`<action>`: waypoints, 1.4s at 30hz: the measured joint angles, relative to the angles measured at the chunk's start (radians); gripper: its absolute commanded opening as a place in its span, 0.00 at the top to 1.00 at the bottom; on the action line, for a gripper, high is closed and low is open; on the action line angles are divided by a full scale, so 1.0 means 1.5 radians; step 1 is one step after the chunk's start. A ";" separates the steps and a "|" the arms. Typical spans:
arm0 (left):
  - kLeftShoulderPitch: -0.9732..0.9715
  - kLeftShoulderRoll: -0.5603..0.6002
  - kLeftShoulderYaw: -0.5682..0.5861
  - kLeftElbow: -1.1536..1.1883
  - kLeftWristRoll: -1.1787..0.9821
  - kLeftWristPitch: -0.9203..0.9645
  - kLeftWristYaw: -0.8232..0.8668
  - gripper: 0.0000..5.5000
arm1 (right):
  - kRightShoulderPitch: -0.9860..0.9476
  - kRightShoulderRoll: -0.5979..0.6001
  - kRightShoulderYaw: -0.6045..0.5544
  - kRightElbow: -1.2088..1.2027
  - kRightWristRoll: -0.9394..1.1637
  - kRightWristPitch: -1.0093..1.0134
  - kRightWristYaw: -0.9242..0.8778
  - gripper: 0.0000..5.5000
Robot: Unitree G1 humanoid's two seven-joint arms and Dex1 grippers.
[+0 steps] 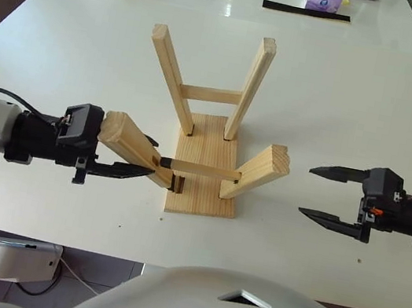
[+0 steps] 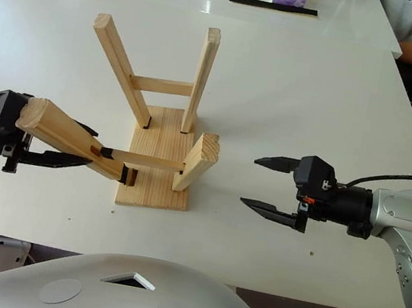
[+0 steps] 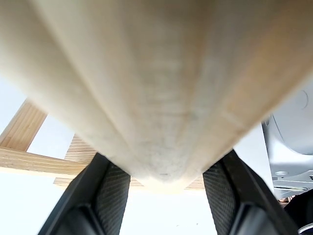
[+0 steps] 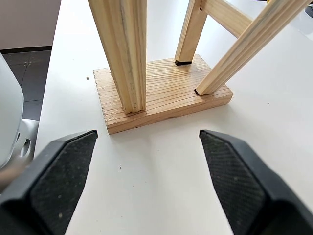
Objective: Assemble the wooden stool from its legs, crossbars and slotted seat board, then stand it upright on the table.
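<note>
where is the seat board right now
In the head views the seat board lies flat in the middle of the table, between the left end effector, shut on the near-left leg, and the open right end effector.

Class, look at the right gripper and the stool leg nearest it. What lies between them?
Nothing: only bare white table separates the open right gripper from the near right leg, as both eye views show.
</note>
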 measured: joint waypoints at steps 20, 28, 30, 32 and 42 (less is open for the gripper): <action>0.030 -0.125 -0.029 0.060 0.046 -0.159 -0.031 0.63 | -0.016 -0.004 0.011 0.032 -0.029 -0.038 0.023 0.30; -0.010 -0.124 -0.025 0.056 0.013 -0.066 0.006 0.63 | -0.017 -0.007 0.011 0.038 -0.036 -0.043 0.034 0.30; -0.012 -0.124 -0.020 0.044 -0.001 -0.044 0.008 0.63 | -0.017 -0.007 0.011 0.038 -0.037 -0.044 0.035 0.30; -0.010 -0.124 -0.016 0.031 -0.007 -0.034 0.007 0.63 | -0.017 -0.007 0.011 0.038 -0.039 -0.044 0.035 0.30; 0.015 -0.154 -0.031 -0.006 0.015 -0.042 0.009 0.63 | -0.022 -0.007 0.016 0.038 -0.047 -0.044 0.039 0.30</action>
